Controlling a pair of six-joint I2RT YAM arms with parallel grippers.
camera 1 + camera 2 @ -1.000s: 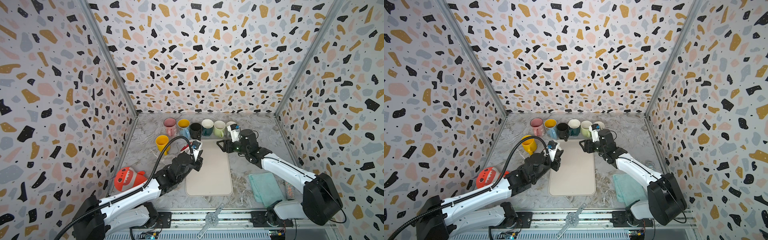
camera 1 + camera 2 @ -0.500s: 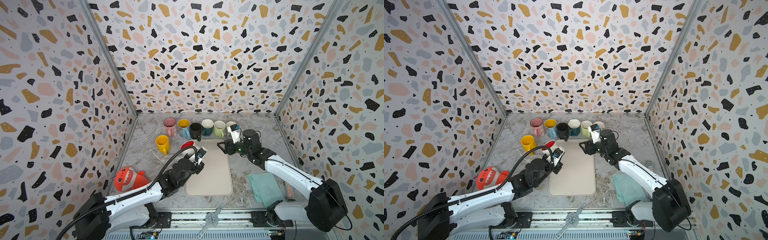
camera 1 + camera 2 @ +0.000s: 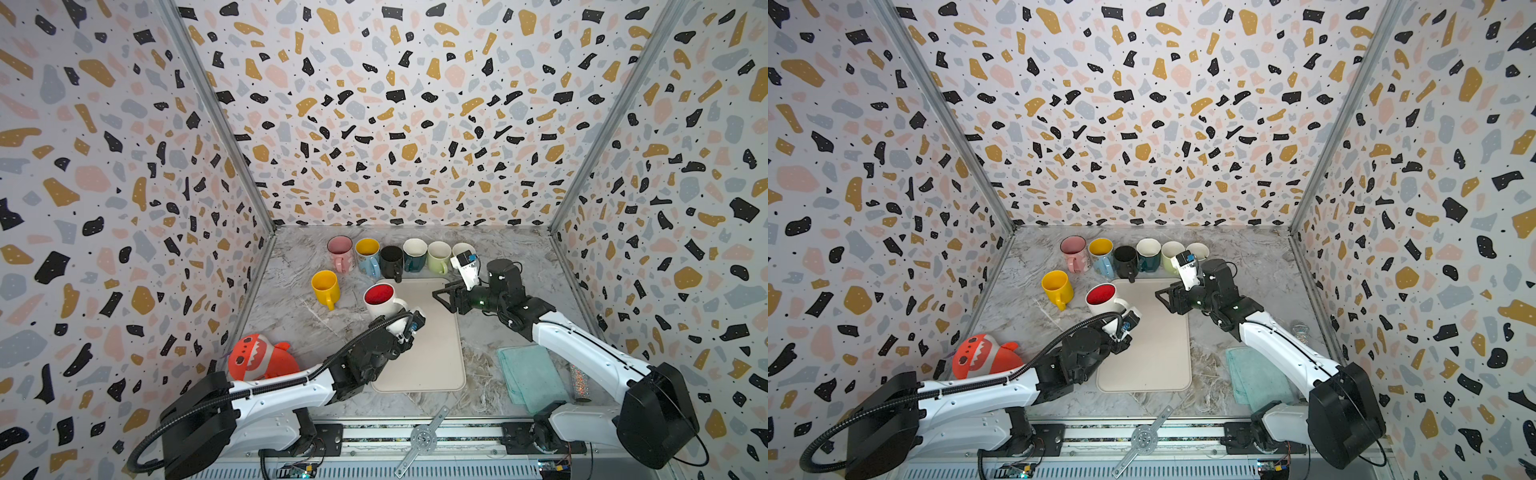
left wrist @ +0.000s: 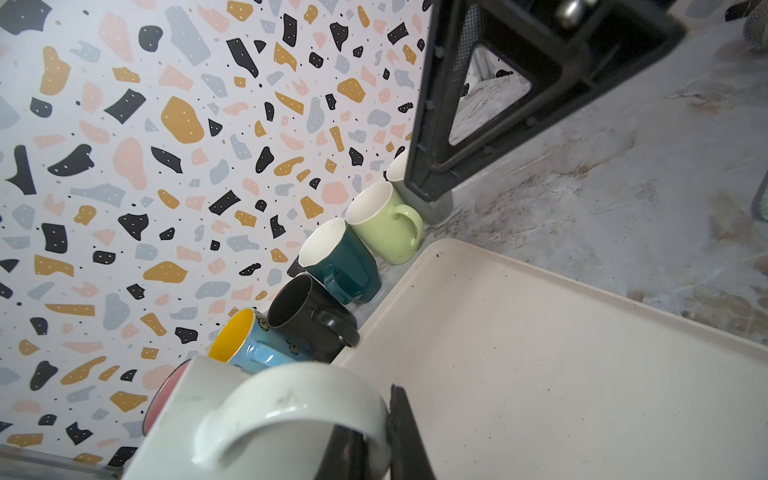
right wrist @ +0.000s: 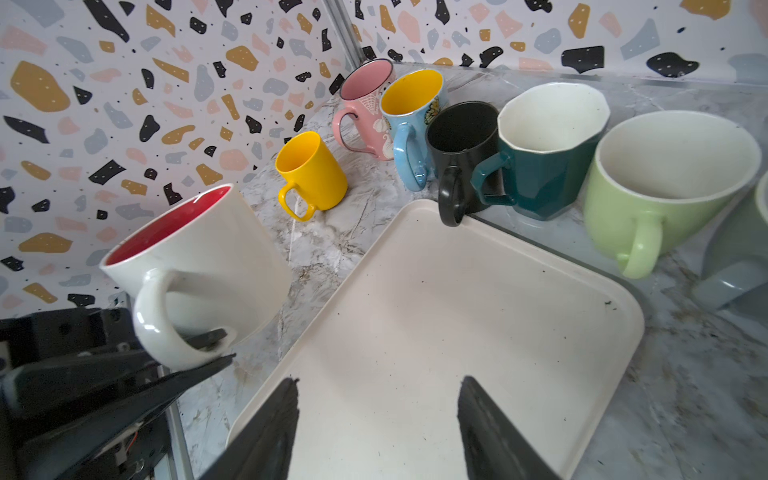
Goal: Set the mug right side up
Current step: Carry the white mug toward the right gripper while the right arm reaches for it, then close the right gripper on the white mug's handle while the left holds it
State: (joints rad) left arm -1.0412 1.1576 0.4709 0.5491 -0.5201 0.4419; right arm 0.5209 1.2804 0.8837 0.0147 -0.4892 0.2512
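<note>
A white mug with a red inside (image 3: pixel 380 297) (image 3: pixel 1102 297) (image 5: pixel 195 257) is mouth up and slightly tilted, at the left edge of the cream tray (image 3: pixel 432 357) (image 3: pixel 1154 357) (image 5: pixel 457 311). My left gripper (image 3: pixel 402 323) (image 3: pixel 1121 325) (image 4: pixel 380 432) is shut on the mug's white handle (image 4: pixel 291 386). Whether the mug's base touches the table I cannot tell. My right gripper (image 3: pixel 441 297) (image 3: pixel 1163 297) (image 5: pixel 378 386) is open and holds nothing. It hovers over the far end of the tray, apart from the mug.
A row of upright mugs lines the back: pink (image 3: pixel 340 251), blue (image 3: pixel 369 254), black (image 3: pixel 391 259), teal (image 3: pixel 414 253), green (image 3: pixel 439 255) and grey (image 5: pixel 739 249). A yellow mug (image 3: pixel 325 286) stands at the left. An orange plush (image 3: pixel 259 359) lies front left, a teal cloth (image 3: pixel 530 376) front right.
The left arm has drawn back toward the front and lowered, turning the mug so its red opening faces up. The right gripper has barely moved.
</note>
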